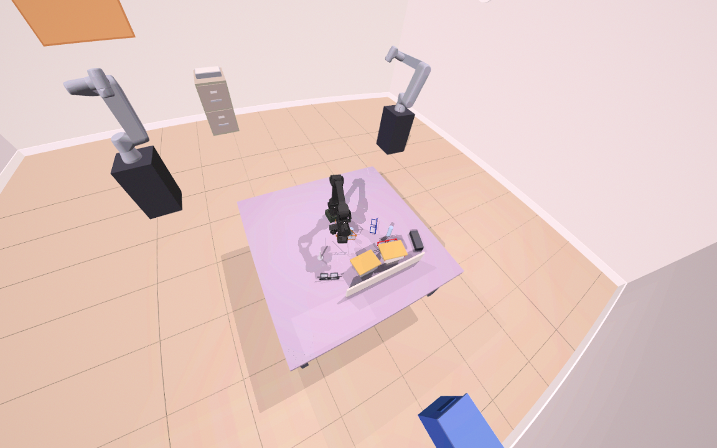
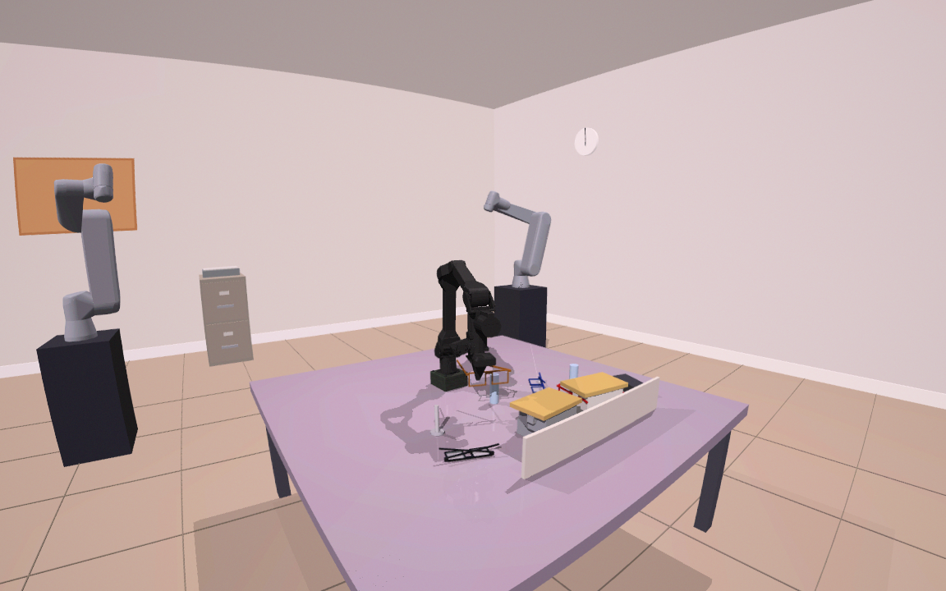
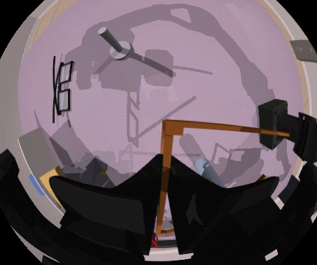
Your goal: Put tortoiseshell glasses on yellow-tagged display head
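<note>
The orange-brown tortoiseshell glasses (image 1: 353,236) (image 2: 507,377) (image 3: 217,127) hang above the table. My gripper (image 1: 342,239) (image 2: 479,375) (image 3: 164,159) is shut on their front frame; in the wrist view one temple reaches right, towards the arm's base. The second temple is mostly hidden by a finger. A grey display head (image 2: 530,424) (image 3: 88,170) is under the nearer yellow-orange slab (image 1: 365,262) (image 2: 546,403). A small yellow tag (image 3: 103,173) shows on it in the wrist view. The other head is mostly hidden under the second slab (image 1: 393,250) (image 2: 594,383). The held glasses are apart from both heads.
A low white wall (image 1: 386,275) (image 2: 594,428) stands in front of the heads. Black glasses (image 1: 328,277) (image 2: 469,451) (image 3: 65,100) lie near a grey post (image 2: 438,419) (image 3: 110,39). A light-blue post (image 2: 493,397) (image 3: 207,171) stands below the held glasses. Red glasses, blue glasses (image 1: 373,225) and a dark case (image 1: 416,239) are farther right.
</note>
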`<action>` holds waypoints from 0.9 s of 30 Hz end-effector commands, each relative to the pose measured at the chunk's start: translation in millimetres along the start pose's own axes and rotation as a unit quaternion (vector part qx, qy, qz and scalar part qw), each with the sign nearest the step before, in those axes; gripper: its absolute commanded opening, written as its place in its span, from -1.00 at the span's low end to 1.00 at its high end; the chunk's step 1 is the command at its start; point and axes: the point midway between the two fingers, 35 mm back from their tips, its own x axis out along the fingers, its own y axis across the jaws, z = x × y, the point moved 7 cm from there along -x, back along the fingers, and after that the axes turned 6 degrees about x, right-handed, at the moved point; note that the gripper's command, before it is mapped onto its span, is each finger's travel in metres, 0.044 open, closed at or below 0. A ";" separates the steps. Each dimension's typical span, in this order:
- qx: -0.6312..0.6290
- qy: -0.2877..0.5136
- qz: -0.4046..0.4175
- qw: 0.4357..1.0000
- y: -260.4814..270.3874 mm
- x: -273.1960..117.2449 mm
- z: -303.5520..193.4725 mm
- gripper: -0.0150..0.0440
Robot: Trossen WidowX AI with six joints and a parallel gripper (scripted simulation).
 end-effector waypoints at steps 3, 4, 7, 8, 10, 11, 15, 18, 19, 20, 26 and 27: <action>0.089 -0.004 0.003 0.996 24.7 -4.2 28.3 -0.49; 0.104 -0.004 0.004 0.995 28.6 -4.6 33.4 -0.49; 0.148 -0.004 0.004 0.989 39.5 -5.8 49.6 -0.49; 0.163 -0.004 0.005 0.987 42.9 -6.1 55.2 -0.49; 0.192 -0.005 0.005 0.981 49.4 -6.7 66.8 -0.49; 0.207 -0.005 0.006 0.978 52.5 -6.9 72.7 -0.49; 0.265 -0.006 0.007 0.964 63.7 -7.4 97.5 -0.49; 0.308 -0.007 0.008 0.951 70.7 -7.5 117.1 -0.49; 0.323 -0.007 0.008 0.946 72.8 -7.5 123.8 -0.49; 0.337 -0.007 0.008 0.942 74.7 -7.4 130.6 -0.49; 0.420 -0.008 0.010 0.907 83.3 -6.3 172.9 -0.49; 0.434 -0.009 0.010 0.901 84.2 -6.0 180.1 -0.49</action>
